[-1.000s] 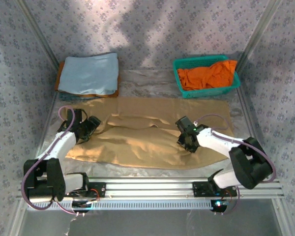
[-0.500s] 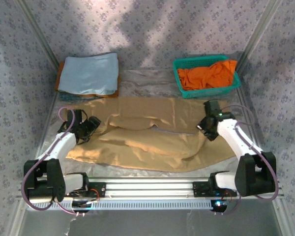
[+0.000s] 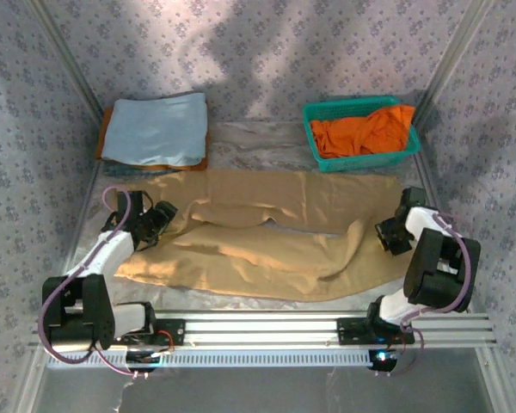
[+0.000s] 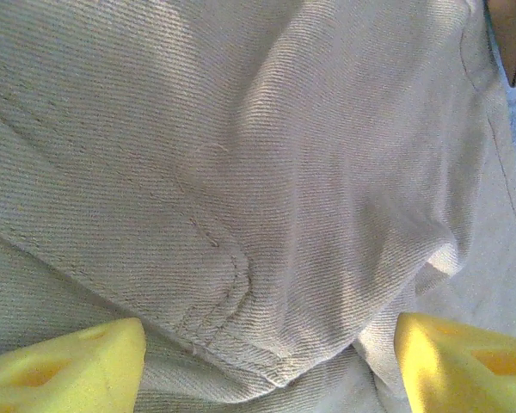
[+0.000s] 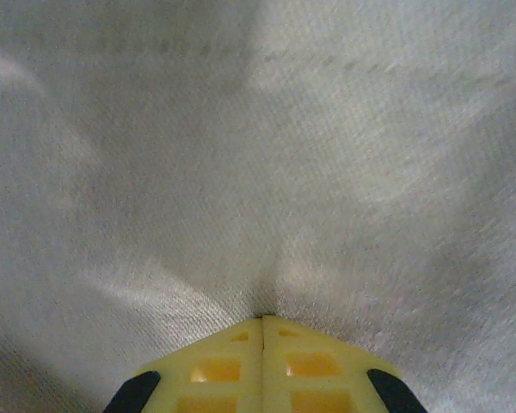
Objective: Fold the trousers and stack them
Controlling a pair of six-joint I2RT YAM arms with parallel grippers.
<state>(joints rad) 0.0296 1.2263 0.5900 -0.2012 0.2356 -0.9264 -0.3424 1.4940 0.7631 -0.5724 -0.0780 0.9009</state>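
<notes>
The table (image 3: 258, 142), silver-topped, is noted as the largest surface. Across it the trousers (image 3: 267, 249) are spread nearly flat, tan and plain, with the long axis running from one hand to the other, so the garment lies between the two. A raised ridge of cloth is seen leading inward from the right gripper (image 3: 389, 237). Beyond the left gripper (image 3: 162, 215), toward the far wall, a folded light blue cloth (image 3: 155, 129) is laid; beyond the right gripper, a green basket (image 3: 361, 160) is set, holding an orange garment (image 3: 365, 129). The left gripper is held released, its yellow fingertips (image 4: 64, 366) set wide to either side of a stitched, double-seamed fold of the trousers, with the cloth directly beneath and not pinched. The right gripper is clenched, pads met flush, with cloth puckered at their tip; a thin pinch of the trouser end is judged to be held. Each arm is posted at its own end, neither nearer the middle. The fold is judged to turn on one end being carried along the long axis toward the other hand. No brand, label or writing can be read.
</notes>
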